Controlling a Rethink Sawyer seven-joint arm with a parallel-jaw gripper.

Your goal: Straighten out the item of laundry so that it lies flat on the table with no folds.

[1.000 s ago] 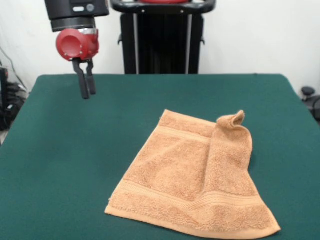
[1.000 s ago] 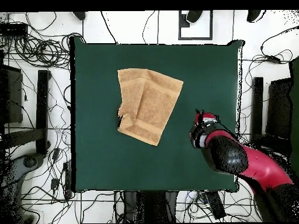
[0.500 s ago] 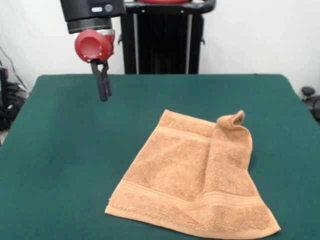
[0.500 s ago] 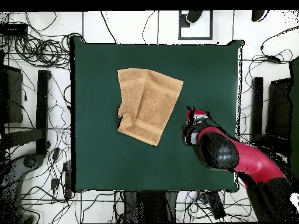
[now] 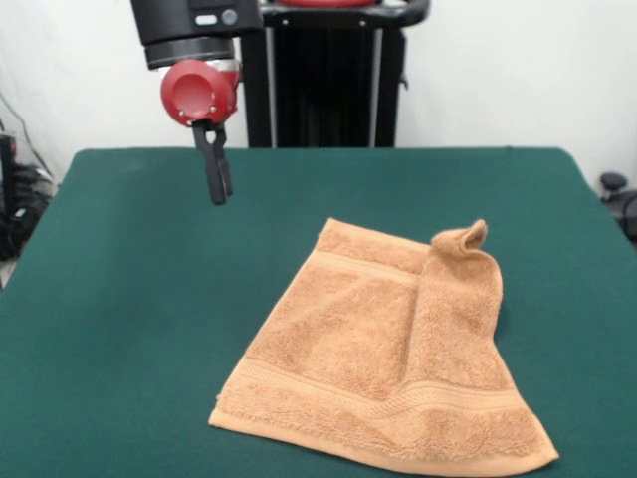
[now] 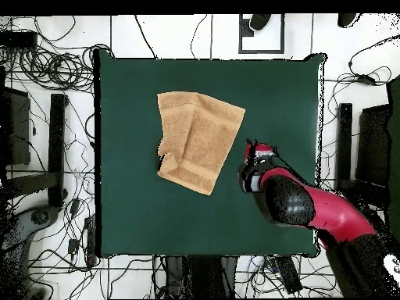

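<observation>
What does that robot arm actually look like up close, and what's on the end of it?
The arm is bulky and rounded, glossy red with black sections. Its end is a black cylinder with small round buttons, then a red rounded knuckle. Below that hangs the pincer: two thin, flat black fingers, small beside the arm's thick body. A thin black cable shows on the arm.

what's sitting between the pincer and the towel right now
Nothing: only bare green table separates the pincer from the towel in the front view, and the overhead view shows the same empty gap.

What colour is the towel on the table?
Light orange-tan towel with woven band stripes; the front view shows it best.
</observation>
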